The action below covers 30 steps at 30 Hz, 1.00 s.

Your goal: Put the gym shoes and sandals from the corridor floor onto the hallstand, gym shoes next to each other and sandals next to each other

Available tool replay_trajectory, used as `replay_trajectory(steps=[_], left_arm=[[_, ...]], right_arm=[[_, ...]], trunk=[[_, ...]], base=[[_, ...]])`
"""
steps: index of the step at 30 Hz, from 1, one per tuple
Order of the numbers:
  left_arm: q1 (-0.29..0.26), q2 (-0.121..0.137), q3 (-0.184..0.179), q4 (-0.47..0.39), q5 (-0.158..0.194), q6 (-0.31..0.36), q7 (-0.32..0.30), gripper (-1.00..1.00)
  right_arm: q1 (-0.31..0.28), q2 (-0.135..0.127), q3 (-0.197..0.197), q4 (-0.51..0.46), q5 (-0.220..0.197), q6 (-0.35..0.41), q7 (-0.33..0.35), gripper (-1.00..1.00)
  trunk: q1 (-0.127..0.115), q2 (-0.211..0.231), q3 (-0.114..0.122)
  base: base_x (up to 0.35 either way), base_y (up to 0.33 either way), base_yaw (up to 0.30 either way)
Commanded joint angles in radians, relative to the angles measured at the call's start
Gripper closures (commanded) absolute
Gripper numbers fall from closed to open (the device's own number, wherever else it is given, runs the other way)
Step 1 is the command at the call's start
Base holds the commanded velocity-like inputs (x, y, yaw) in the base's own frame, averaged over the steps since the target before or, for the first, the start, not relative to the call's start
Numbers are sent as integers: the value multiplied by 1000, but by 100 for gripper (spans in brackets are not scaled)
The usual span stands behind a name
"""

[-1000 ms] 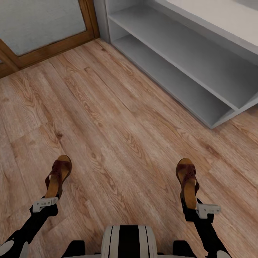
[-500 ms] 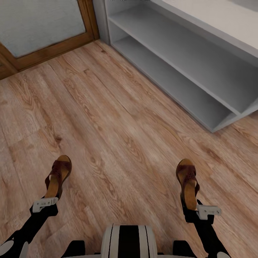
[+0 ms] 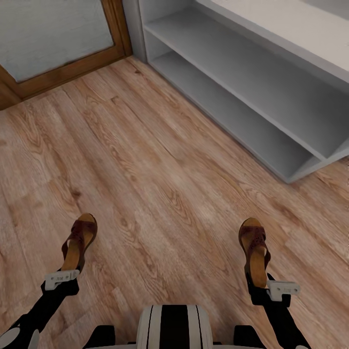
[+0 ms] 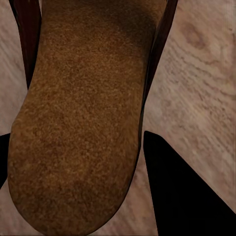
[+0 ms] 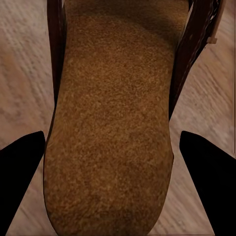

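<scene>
Since the earlier frame the whole head view has shifted a bit, so the camera moved; the hallstand (image 3: 271, 92) and door frame (image 3: 72, 68) sit slightly differently, while both sandals keep their place vs. the arms. Left pincer (image 3: 65, 276) is clenched on the heel of the left sandal (image 3: 77, 242), held above the corridor floor (image 3: 160, 184), well apart from the hallstand. Right pincer (image 3: 264, 283) grips the heel of the right sandal (image 3: 254, 249), nearer the hallstand's open end. Wrist views: tan footbed of each sandal (image 4: 78, 128) (image 5: 113, 128) runs between 2 dark fingers (image 4: 187, 196) (image 5: 211, 177). Both hallstand tiers look bare.
</scene>
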<state>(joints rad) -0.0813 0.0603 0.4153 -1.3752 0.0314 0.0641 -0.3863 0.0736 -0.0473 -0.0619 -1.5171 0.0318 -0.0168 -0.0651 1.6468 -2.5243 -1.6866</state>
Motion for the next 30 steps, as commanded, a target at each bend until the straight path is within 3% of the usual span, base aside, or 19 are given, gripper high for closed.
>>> replay_trajectory(steps=[1, 9, 30], left_arm=[[0, 0, 0, 5, -4, -3, 0, 100], [0, -3, -9, 38, -61, -44, 5, 100], [0, -6, -10, 45, -73, -68, 4, 100]], right_arm=[[0, 0, 0, 0, -1, 0, 0, 100], [1, 2, 0, 1, -2, 0, -6, 100], [0, 3, -6, 29, -4, 0, -8, 100]], trunk=[[0, 0, 0], [0, 0, 4], [0, 0, 15]], base=[[8, 0, -155], [3, 0, -232], [0, 0, -263]])
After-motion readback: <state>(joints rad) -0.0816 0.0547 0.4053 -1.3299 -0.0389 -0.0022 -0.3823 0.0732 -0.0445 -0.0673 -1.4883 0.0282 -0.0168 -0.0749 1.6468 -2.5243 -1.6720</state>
